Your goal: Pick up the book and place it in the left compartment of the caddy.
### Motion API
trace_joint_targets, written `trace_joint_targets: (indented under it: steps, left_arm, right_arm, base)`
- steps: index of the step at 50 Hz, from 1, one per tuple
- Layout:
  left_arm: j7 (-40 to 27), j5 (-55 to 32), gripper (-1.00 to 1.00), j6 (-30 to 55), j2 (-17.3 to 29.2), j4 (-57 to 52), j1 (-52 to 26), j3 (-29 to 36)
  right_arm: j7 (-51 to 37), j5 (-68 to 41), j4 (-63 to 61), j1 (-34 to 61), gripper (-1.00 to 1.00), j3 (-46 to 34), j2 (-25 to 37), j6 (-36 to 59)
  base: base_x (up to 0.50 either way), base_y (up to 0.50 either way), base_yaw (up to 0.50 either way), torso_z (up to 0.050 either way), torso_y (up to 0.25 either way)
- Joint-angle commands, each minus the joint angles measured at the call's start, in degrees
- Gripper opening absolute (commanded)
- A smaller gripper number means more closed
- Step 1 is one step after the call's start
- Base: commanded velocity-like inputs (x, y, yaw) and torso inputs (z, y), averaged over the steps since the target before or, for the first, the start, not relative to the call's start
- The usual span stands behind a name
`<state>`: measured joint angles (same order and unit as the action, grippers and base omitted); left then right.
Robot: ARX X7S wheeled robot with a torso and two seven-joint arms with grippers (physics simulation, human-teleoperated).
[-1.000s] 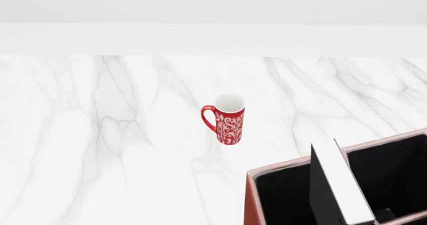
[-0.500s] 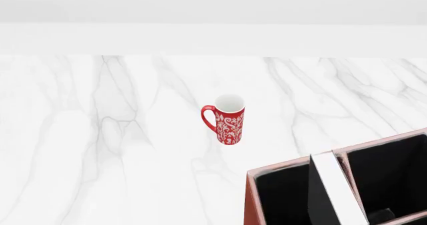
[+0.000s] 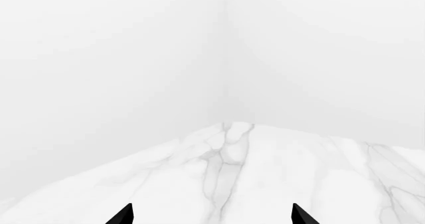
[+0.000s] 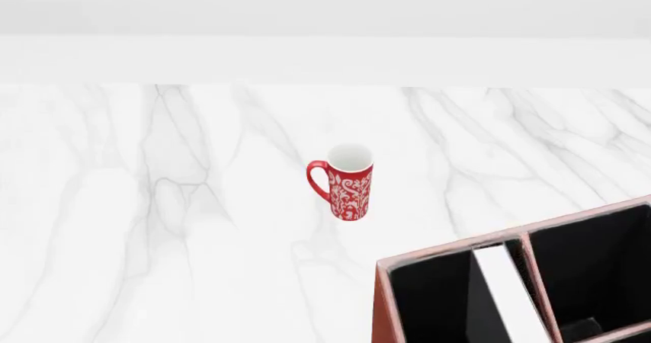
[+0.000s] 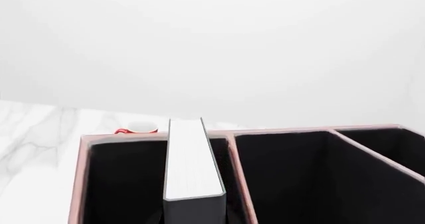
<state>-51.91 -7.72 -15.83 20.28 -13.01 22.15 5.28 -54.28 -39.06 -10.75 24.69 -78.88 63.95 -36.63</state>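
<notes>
While cropped low, book (image 4: 505, 293) stands inside caddy (image 4: 383, 305).

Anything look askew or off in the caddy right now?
Nothing is spilled or damaged. The book stands on edge in the caddy's left compartment, against the divider. The mug is upright.

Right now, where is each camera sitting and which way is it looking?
Head view: high on the robot's head, looking forward and down at the marble table, the red mug and the caddy; no arms show.
Left wrist view: near the left gripper, facing bare table and wall; only its two black fingertips show.
Right wrist view: above the caddy, facing the book standing in the left compartment; the gripper's black fingertips show beside the book.
Shared: head and right wrist views both show caddy, book and mug.
</notes>
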Motion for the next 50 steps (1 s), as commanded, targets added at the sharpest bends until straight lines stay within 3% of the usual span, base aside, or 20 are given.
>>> trace_joint_targets:
  steps: [1,23,24,50]
  left_arm:
    - [-0.04,-0.11,1.00,-0.31,0.06,0.02,0.07,0.01]
    - [-0.30,-0.09,1.00,-0.22,0.17,-0.33,0.24,0.10]
    - [-0.32,-0.06,1.00,-0.27,0.19,-0.35,0.28,0.09]
    - [-0.35,-0.40,1.00,-0.52,0.35,0.05,0.06,0.21]
  right_arm:
    - [0.53,1.61,1.55,1.38,-1.00,1.23,-1.51,-0.49]
    - [0.99,1.44,3.17,0.46,-1.00,1.42,-2.31,-0.80]
    - [0.67,1.60,3.23,0.41,1.00,1.47,-2.34,-0.61]
    - [0.48,1.85,2.01,0.25,1.00,2.15,-1.74,-0.41]
  base:
    - [0.00,0.00,0.00,0.000,0.000]
    - [0.00,0.00,0.00,0.000,0.001]
    - [0.00,0.00,0.00,0.000,0.000]
    - [0.00,0.00,0.00,0.000,0.000]
